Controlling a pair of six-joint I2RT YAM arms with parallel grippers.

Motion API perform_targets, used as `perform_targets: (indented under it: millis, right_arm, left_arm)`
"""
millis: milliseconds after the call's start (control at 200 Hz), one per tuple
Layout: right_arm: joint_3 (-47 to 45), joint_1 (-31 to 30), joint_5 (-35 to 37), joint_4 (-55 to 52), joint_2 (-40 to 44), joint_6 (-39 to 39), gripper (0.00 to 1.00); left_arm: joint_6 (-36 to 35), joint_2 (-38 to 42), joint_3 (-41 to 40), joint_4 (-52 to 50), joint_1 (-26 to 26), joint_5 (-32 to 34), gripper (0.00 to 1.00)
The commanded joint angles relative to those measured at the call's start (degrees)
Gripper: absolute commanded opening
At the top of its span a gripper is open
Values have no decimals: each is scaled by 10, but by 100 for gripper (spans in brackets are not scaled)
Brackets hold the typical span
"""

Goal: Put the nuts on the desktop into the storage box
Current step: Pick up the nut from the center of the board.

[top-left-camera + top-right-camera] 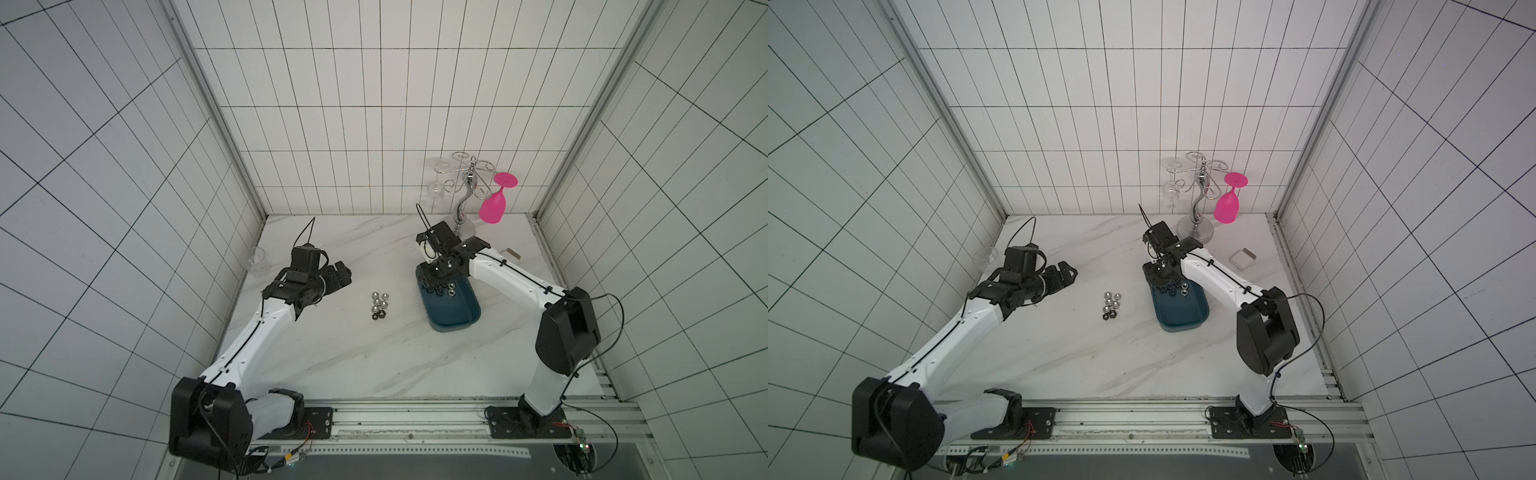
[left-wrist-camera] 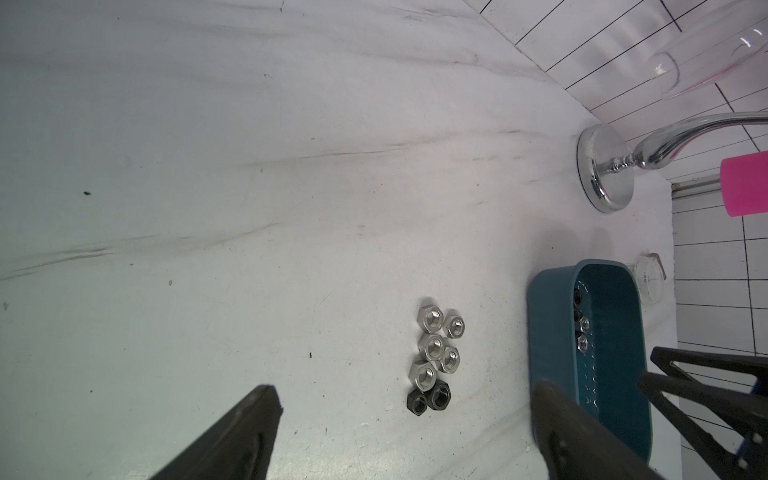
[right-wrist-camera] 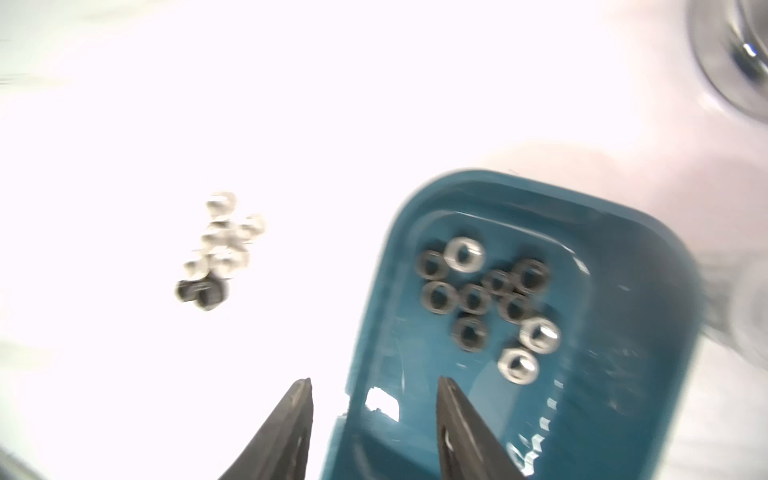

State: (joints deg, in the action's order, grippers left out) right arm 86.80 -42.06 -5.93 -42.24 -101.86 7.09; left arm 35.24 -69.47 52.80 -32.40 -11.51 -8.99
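Loose silver and black hex nuts (image 1: 380,305) are clustered on the white marble bench (image 1: 332,365), left of the part-open, empty right pincer (image 3: 374,382) at the teal plastic storage box (image 1: 457,326); the wide-open left pincer (image 1: 343,276) is judged nearer.

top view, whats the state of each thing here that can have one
desktop nuts: seven, clustered, not yet boxed
boxed nuts: about ten, lying loose
box: upright, partly filled
left pincer: open, empty
right pincer: open, empty, at the box's end
pink glass: hanging upside down on rack
clear glass: hanging upside down on rack
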Motion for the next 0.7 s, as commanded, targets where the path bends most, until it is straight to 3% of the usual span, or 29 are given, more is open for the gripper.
perform_targets:
  millis: [0, 200, 695]
  right_arm:
    - [-18, -47, -30, 0, -9, 2, 51]
    - [-1, -96, -34, -1, -69, 11, 54]
    - [91, -127, -9, -13, -226, 48, 54]
  left_arm:
    - [4, 16, -1, 1, 4, 8, 98]
    - [3, 28, -5, -3, 15, 11, 98]
    - [-21, 48, -21, -17, 52, 19, 98]
